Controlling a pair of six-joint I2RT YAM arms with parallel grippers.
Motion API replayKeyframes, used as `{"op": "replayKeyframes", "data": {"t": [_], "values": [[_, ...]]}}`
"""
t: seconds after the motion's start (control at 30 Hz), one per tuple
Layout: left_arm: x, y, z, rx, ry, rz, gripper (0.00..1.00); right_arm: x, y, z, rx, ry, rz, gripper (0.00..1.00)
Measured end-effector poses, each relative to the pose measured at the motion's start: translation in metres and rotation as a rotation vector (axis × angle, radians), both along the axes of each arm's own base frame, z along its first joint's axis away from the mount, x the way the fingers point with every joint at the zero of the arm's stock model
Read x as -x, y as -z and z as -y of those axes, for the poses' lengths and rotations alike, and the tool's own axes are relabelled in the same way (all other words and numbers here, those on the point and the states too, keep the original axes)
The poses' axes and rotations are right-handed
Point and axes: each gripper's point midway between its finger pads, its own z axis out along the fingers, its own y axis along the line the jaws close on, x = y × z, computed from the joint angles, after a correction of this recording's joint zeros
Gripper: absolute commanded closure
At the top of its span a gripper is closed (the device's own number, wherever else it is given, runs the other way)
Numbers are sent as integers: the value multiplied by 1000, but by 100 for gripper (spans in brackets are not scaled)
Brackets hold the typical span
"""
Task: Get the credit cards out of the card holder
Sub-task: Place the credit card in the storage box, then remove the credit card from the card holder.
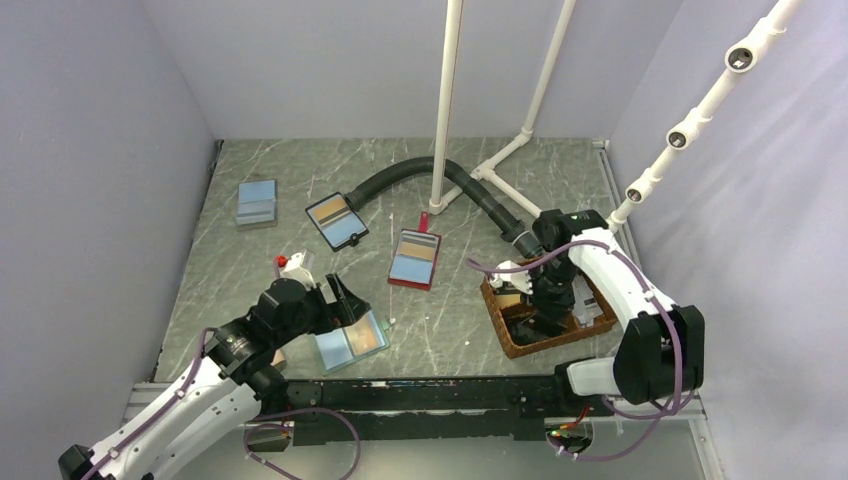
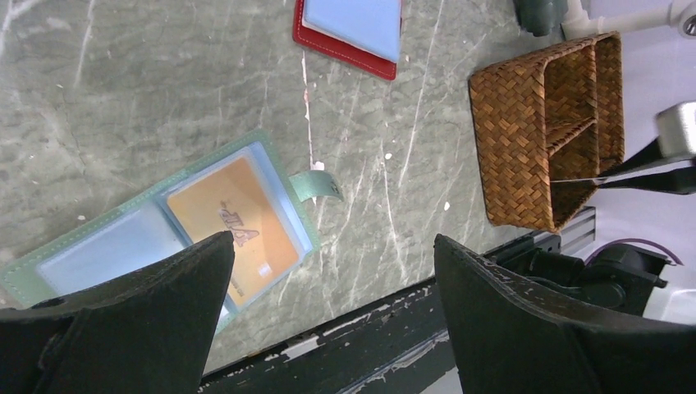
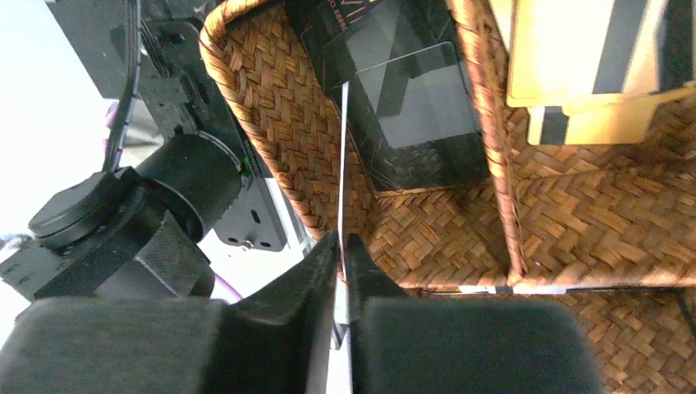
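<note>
The teal card holder (image 1: 352,340) lies open near the table's front, left of centre. In the left wrist view the card holder (image 2: 74,254) shows a tan credit card (image 2: 234,222) and a pale blue one (image 2: 115,246) in its sleeves. My left gripper (image 1: 340,300) is open and empty just above the holder's near side; in its own view the left gripper (image 2: 332,240) hangs wide apart. My right gripper (image 1: 545,305) is over the wicker basket (image 1: 500,325). In its own view the right gripper (image 3: 342,242) is shut on a thin credit card (image 3: 342,156), seen edge-on above the basket's compartment.
The basket (image 3: 271,107) holds a dark card (image 3: 410,107) and tan striped cards (image 3: 574,57). A red-edged holder (image 1: 415,258), a black-edged holder (image 1: 336,221) and a blue-grey holder (image 1: 257,202) lie further back. White pipes (image 1: 445,100) and a black hose (image 1: 400,175) stand behind.
</note>
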Motion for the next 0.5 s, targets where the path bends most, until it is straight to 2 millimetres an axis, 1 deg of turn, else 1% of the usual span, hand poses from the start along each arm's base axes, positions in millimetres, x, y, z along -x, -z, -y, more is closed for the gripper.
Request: {"op": "replayKeyframes", "data": {"t": [0.07,0.13,0.2,0.27,0.37,0.43,0.5], "values": [[1,1,2,16,-2,-11,4,1,9,3,38,-29,-9,64],[3,2,4,34,-6,-32,5,-6,12,4,59,-26,7,56],[5,5,5,49,-12,-56,6,-19,9,1,57,-4,45,52],[8,8,6,65,-24,-87,10,-36,-1,-7,29,23,96,51],[12,13,6,88,-47,-135,18,-60,-24,-30,-67,60,161,51],[14,20,6,103,-63,-170,23,-68,-36,-58,-168,65,174,51],[17,27,6,112,-78,-204,27,-65,-40,-92,-271,43,154,53]]}}
